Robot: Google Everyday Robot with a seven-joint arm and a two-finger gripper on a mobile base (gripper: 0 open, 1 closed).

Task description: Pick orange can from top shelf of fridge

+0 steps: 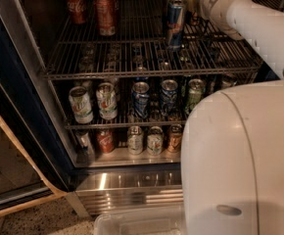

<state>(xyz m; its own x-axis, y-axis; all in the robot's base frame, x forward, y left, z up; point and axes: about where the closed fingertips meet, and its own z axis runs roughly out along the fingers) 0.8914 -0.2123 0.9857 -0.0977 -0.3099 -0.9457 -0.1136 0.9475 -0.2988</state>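
Note:
The fridge (19,106) stands open with its dark blue frame on the left. On the top shelf (147,65), a grey wire rack, the orange can (105,14) stands upright at the back right, coppery with a silver lid. A red Coca-Cola can (76,4) stands to its left. A tall blue-and-silver slim can (175,24) stands at the right middle. My white arm (259,26) reaches in from the right. My gripper (193,0) is at the back of the top shelf, just right of the slim can and right at the orange can, mostly hidden by the wrist.
Two lower wire racks (127,125) hold several upright cans. The shiny steel base (127,182) runs along the bottom. A clear plastic bin (137,224) lies in front. My arm's large white housing (240,160) blocks the lower right. A wooden edge (14,146) crosses the left.

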